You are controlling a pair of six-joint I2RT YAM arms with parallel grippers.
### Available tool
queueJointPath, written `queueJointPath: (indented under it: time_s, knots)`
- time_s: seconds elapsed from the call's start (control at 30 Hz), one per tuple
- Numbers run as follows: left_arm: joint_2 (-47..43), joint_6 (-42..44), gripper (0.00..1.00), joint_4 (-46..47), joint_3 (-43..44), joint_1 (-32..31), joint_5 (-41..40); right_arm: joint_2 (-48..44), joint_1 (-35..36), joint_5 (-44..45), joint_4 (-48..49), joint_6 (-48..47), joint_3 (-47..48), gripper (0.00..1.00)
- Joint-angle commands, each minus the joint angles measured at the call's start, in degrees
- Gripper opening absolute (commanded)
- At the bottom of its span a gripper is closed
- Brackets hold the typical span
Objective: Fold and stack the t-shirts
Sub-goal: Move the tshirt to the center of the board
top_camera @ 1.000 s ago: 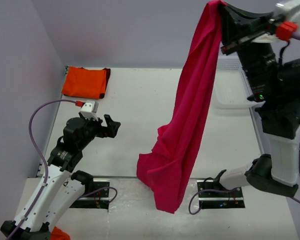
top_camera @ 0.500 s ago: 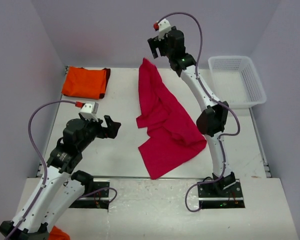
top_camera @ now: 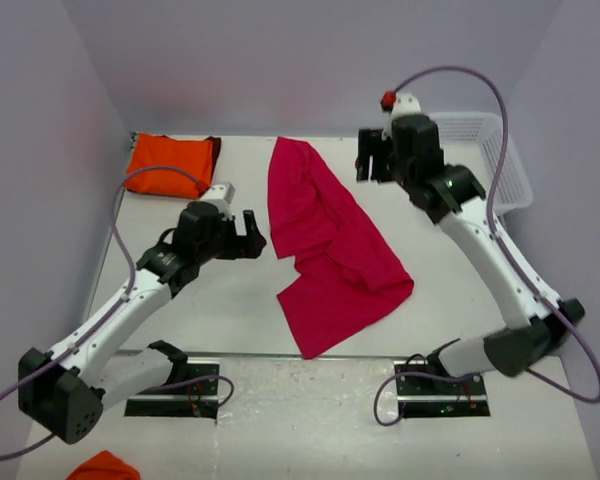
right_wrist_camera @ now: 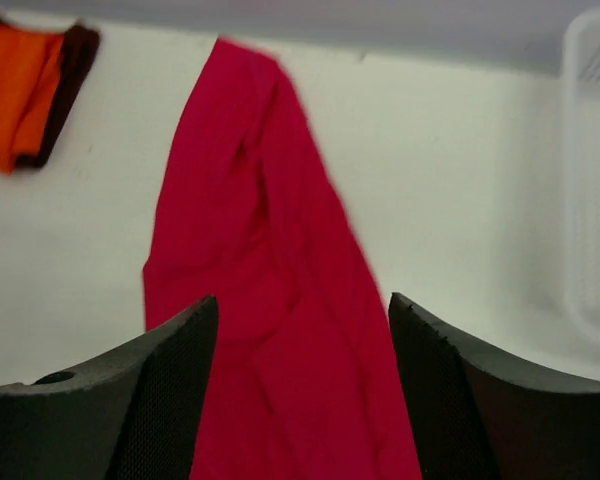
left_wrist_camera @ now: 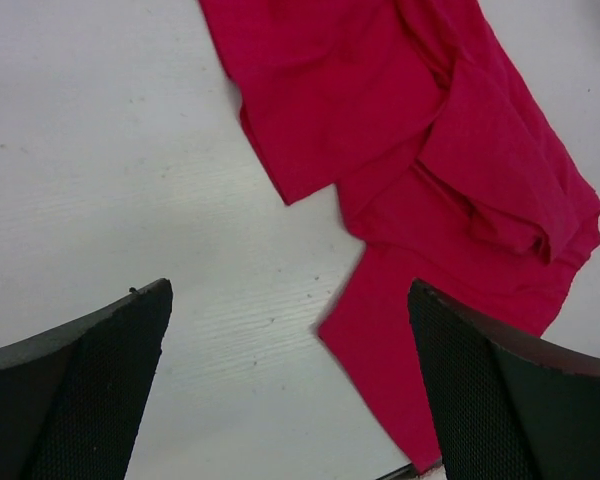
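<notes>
Orange t-shirt (top_camera: 168,165), folded, lies well left of the crimson t-shirt (top_camera: 325,250). Your left fingers (top_camera: 252,235), spread wide and empty, hover just left of that crimson t-shirt, which sprawls crumpled on the table (top_camera: 230,300). Your right fingers (top_camera: 373,165), also apart and empty, hang off its far right side. Expect light, limp cloth, so pinch at a hem corner.

White table (top_camera: 210,310), and across its middle sprawls the crimson-pink t-shirt (top_camera: 325,250), crumpled and unfolded, running from the far edge toward the near one. Far-left corner: the orange t-shirt (top_camera: 167,163), folded flat (dark maroon edge along its right side). Far-right corner, the white lattice basket (top_camera: 515,170), well apart from both.
</notes>
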Motion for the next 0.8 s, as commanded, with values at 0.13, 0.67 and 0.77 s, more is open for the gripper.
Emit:
queueJointPath:
  time_s: [0.13, 0.67, 0.77]
  knots:
    - [19.8, -7.32, 1.0, 2.22, 10.43, -16.09, -21.22, -17.42, 14.96, -4.84, 1.64, 16.16, -32.42, 0.64]
    - [35.56, -6.02, 0.99, 0.72, 18.53, -12.76, -20.64, -19.51, 44.49, -0.46, 3.05, 34.79, -53.64, 0.38]
    - [36.35, -4.97, 0.97, 1.34, 18.79, -10.48, -18.08, -14.56, 47.75, 1.58, 2.69, 36.47, -51.62, 0.38]
